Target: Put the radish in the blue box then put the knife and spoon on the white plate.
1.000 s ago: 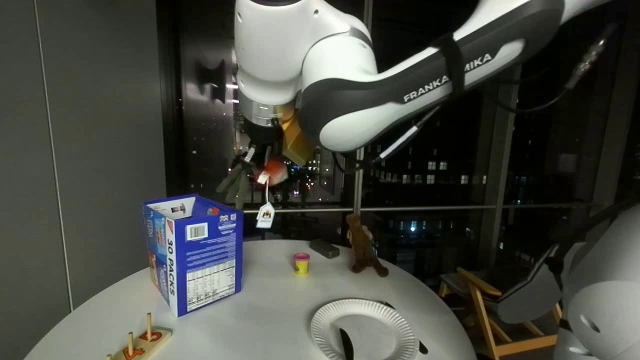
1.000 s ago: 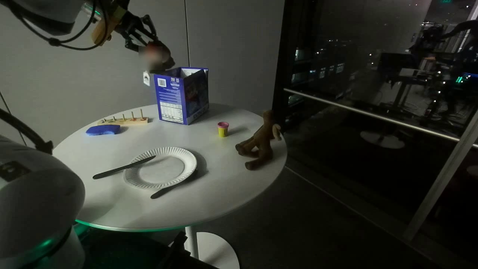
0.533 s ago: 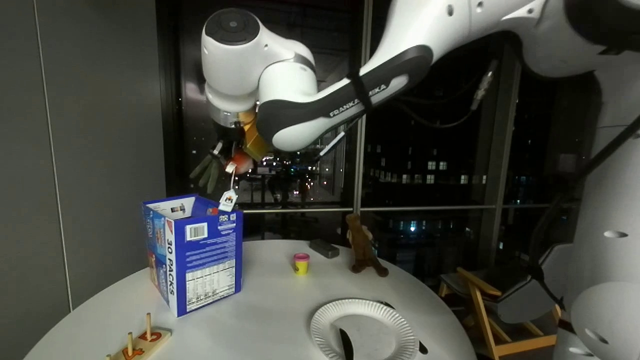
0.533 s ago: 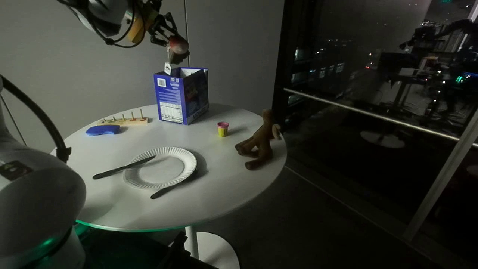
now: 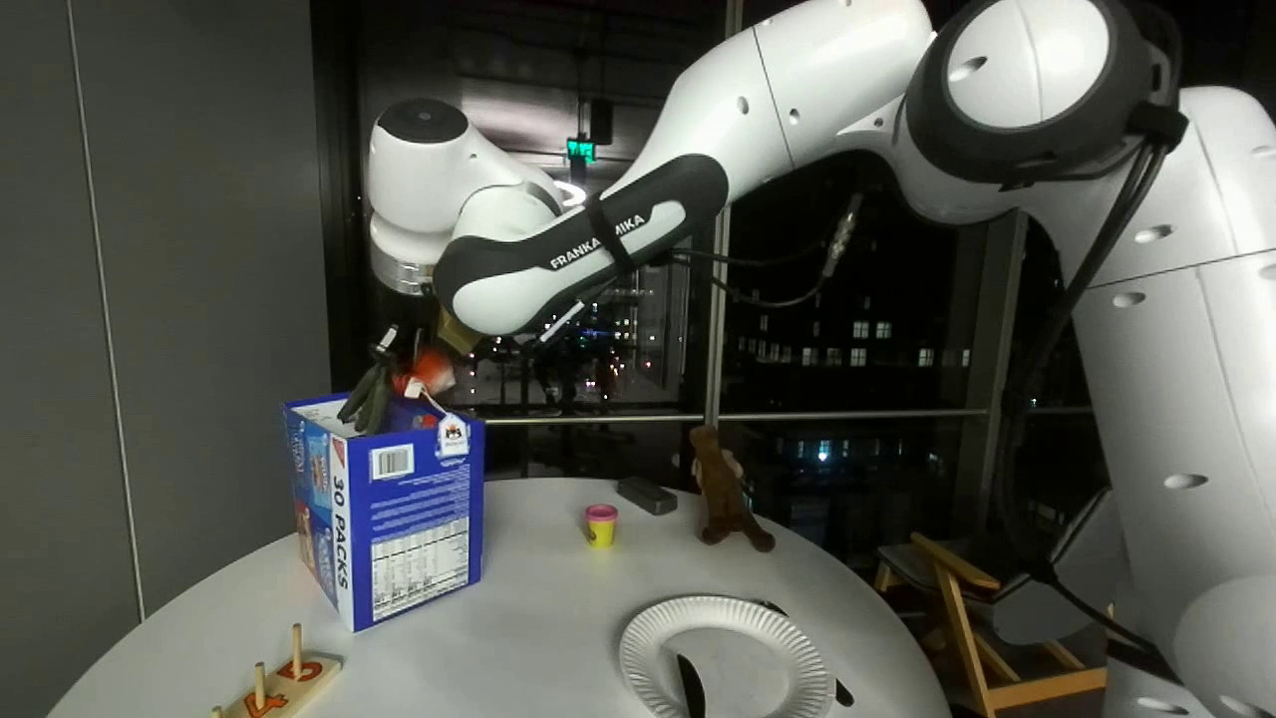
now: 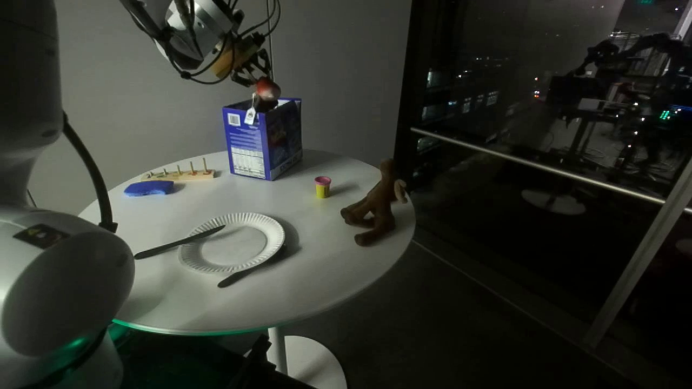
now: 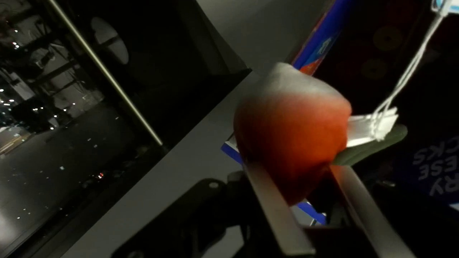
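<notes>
The radish was pinched between the jaws, held clear of the counter and over the open top of the blue box, which stood upright. In both exterior views the red-and-white body was above the box's rim; its green leaves hung lower, across the opening, and whether their tips lay inside could not be told. A white tag dangled from it, in front of the box's printed face. The wrist view showed the box's dark interior to the right of the radish.

Out from the box, a wooden peg board lay near it, with a blue pad-like item just beside the board. A pink-lidded yellow tub stood on the box's other side, a dark grey case near it. A brown stuffed toy sat by the counter's edge.

The white plate lay well apart from the box. One dark utensil lay across the plate's rim, one end above the plate and the other out over the counter; a second dark utensil ran along the plate's edge, partly hidden by the rim. Which was knife and which spoon could not be told. The white arm reached across above the counter, and beyond it stood a chair before dark windows.
</notes>
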`<action>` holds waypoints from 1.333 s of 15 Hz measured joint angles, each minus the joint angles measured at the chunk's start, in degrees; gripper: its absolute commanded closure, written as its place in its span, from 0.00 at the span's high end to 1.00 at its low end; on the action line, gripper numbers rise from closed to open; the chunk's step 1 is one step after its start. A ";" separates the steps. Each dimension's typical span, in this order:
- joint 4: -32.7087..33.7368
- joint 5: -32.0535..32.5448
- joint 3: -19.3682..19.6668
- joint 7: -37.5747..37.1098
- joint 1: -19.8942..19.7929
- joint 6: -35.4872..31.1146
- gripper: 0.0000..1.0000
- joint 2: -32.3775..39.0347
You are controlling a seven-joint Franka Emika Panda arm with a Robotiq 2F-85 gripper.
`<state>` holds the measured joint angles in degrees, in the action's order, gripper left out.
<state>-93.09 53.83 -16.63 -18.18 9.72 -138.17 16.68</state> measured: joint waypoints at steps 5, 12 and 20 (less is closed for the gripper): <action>3.87 -8.01 1.83 4.37 3.67 2.71 0.92 0.84; 0.36 -8.41 4.57 -11.72 8.70 17.41 1.00 -5.47; -23.78 -26.82 4.65 -20.45 5.78 24.60 1.00 -23.73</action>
<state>-116.87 27.01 -11.98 -38.62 15.50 -113.56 -7.05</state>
